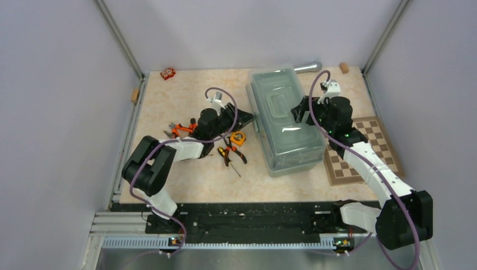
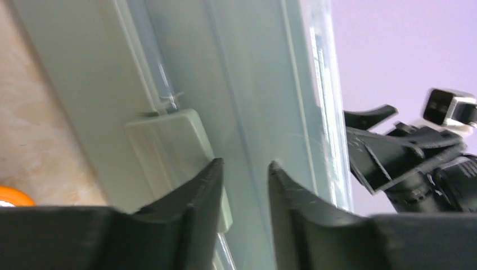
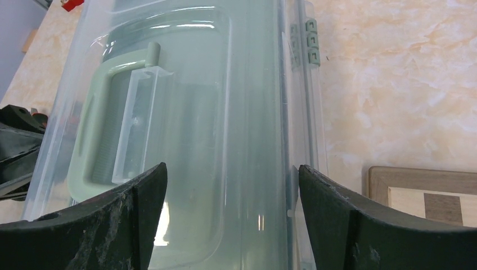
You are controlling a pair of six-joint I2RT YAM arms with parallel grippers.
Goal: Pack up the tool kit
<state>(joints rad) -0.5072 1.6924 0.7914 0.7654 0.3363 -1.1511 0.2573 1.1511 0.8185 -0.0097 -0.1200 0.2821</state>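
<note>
Toolbox sits right of centre on the tabletop, sage-green body with the translucent lid down on top, near right corner just beside the chessboard. Left pincer is up against the box's left wall, and the wrist view shows its two black fingers only a narrow gap apart. Nothing between them, with one fingertip in front of the green latch. Whether it touches the latch, I cannot tell. Over on the other side, the right pincer hangs above the lid with its jaws spread wide and gripping nothing. Between its fingers you look straight down through the clear plastic, and the pale green handle lies off to the left in its recess.

The loose tools are all out on the tabletop, left of the box. The orange-black pliers lie beside the left arm's wrist, and the small orange tape measure is just under that arm, near the box. The yellow-black screwdriver lies a little nearer the bases. A grey metal cylinder lies behind the box at the far edge
</note>
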